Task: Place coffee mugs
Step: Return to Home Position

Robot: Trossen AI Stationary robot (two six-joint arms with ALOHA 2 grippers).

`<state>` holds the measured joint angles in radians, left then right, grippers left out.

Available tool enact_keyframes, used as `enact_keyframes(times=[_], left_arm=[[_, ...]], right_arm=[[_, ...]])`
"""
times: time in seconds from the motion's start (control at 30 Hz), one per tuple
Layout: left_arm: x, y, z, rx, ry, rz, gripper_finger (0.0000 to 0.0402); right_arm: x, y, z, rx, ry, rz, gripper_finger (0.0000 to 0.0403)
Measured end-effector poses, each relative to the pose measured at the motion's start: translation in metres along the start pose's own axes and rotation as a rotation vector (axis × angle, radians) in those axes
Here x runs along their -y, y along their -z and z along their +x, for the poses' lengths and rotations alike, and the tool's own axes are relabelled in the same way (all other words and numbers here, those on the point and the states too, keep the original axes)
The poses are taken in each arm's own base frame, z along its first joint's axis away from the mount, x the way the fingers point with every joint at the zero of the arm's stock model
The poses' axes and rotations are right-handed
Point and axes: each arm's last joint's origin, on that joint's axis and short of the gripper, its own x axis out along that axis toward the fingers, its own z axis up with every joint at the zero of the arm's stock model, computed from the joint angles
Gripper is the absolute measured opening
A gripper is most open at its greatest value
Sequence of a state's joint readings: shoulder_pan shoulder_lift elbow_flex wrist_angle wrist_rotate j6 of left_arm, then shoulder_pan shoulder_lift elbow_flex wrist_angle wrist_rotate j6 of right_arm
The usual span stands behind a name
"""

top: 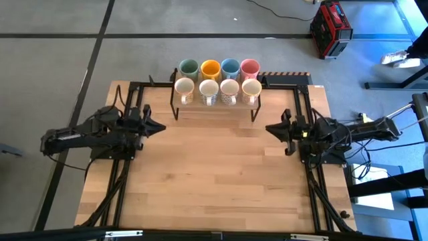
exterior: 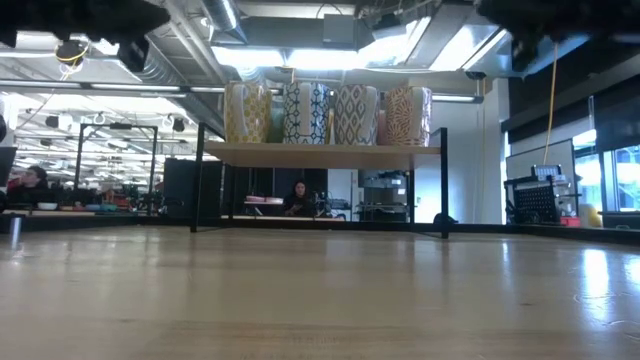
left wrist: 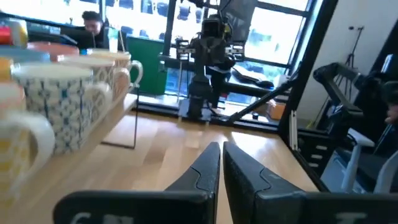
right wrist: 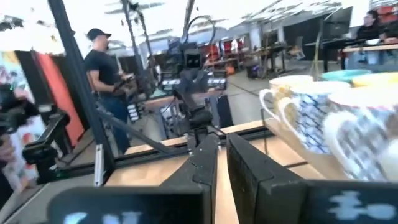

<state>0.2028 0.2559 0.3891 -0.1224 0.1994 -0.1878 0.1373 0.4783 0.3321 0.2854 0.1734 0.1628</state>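
I count all eight mugs (top: 208,89) on the shelf (exterior: 320,153), with my left hand (top: 158,126) and right hand (top: 269,128) empty and pinched together before it, so nothing remains.

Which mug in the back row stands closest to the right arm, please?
The pink mug, at the row's end beside the blue mug.

In the low view the front patterned coffee mugs (exterior: 330,113) hide the back row (top: 210,69). The left wrist view's nearest mug (left wrist: 15,149) is blurred, edge-cropped, perhaps yellow-patterned.
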Motion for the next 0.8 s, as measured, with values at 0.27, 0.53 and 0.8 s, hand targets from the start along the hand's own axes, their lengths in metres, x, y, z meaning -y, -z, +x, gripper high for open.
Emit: enact_keyframes(times=[0.27, 0.53, 0.8], left_arm=[[-0.004, 0.032, -0.005, 0.058, 0.061, 0.000, 0.0014], [-0.005, 0.048, -0.012, 0.107, 0.085, -0.011, 0.0014], [-0.006, 0.057, -0.010, 0.068, 0.115, 0.013, 0.0014]], right_arm=[[0.013, 0.049, -0.019, 0.064, 0.008, 0.025, 0.0028], [0.018, 0.073, -0.027, 0.030, 0.000, 0.028, 0.0028], [0.018, 0.071, -0.034, 0.031, -0.028, 0.014, 0.0028]])
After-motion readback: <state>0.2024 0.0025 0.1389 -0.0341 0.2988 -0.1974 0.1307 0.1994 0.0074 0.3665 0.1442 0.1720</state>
